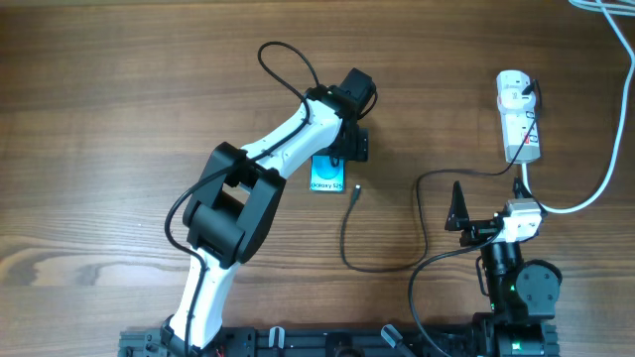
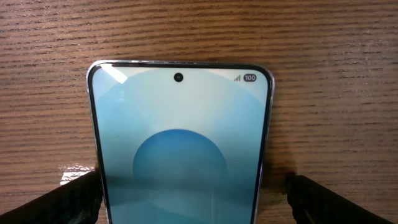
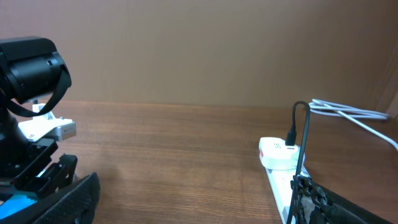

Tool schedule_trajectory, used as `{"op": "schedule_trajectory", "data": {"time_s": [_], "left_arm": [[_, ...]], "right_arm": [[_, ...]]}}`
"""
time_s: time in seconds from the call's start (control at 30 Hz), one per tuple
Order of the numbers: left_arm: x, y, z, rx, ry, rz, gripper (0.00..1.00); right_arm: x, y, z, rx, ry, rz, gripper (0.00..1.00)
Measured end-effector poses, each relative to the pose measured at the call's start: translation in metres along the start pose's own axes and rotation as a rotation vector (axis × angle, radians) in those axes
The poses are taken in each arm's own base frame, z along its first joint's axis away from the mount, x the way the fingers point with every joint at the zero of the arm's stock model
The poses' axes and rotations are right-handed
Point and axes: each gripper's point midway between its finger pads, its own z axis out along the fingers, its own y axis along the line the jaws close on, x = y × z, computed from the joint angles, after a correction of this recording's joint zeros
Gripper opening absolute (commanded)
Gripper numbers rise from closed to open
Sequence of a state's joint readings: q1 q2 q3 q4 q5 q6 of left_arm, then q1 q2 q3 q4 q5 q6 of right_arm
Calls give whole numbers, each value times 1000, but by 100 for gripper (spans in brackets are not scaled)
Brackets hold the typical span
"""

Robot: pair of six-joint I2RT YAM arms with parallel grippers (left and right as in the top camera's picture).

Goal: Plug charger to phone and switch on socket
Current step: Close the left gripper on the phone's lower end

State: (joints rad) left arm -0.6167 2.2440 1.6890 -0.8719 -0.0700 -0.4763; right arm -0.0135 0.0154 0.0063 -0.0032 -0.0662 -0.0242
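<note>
The phone (image 1: 327, 178) lies flat on the wooden table with its teal screen up. My left gripper (image 1: 337, 157) hangs over its far end. In the left wrist view the phone (image 2: 180, 143) fills the space between the open fingers (image 2: 62, 202); the left one is close to the phone's edge, the right one stands apart. The charger (image 1: 355, 188) ends in a small tip just right of the phone, and its thin black cable loops along the table to the white socket (image 1: 518, 117) at the far right. My right gripper (image 1: 459, 220) is open and holds nothing, with the socket (image 3: 280, 155) beyond it.
A thicker white cable (image 1: 605, 149) runs from the socket's lead up to the top right corner. The left arm's black cable (image 1: 283, 59) arches above its wrist. In the right wrist view the left arm's wrist (image 3: 31, 74) stands at the left.
</note>
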Motion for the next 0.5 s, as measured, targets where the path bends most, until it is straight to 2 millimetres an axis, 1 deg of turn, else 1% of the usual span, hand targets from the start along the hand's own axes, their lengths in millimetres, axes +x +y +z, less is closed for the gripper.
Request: {"op": "schedule_trajectory", "data": {"time_s": [0.27, 0.5], "left_arm": [[16, 4, -1, -9, 70, 5, 100], [18, 4, -1, -8, 79, 5, 100]], "right_arm": [[0, 0, 0, 0, 0, 0, 100], [0, 0, 0, 0, 0, 0, 100]]}}
